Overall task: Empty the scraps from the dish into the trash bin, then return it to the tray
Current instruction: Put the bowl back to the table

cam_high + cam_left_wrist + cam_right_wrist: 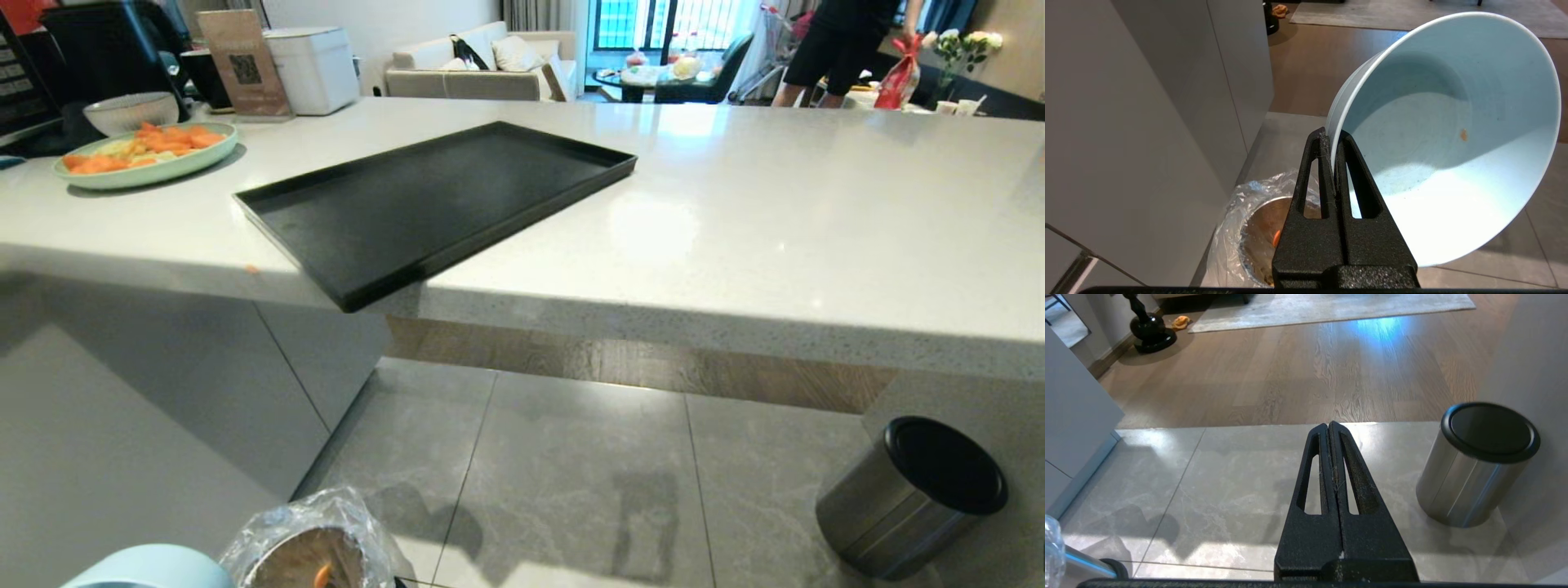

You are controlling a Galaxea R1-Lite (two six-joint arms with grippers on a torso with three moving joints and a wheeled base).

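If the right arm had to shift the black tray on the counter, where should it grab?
Judging by its pose, take the tray by the corner that overhangs the counter edge, coming from the robot's side. The low raised rim is thin enough to pinch, and that corner has open space beneath it for a finger.

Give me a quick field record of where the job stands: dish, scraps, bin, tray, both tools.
dish: light-blue bowl, tilted, nearly empty, one small orange speck stuck inside
left tool: shut on the bowl's rim, held above the bin
scraps: an orange piece lies inside the bin
trash bin: bag-lined metal bin on the floor beside the counter cabinet
tray: black tray on the countertop, one corner overhanging the edge, nothing on it
right tool: shut, holding nothing, over the floor tiles
other: black-topped steel cylinder on the floor at right
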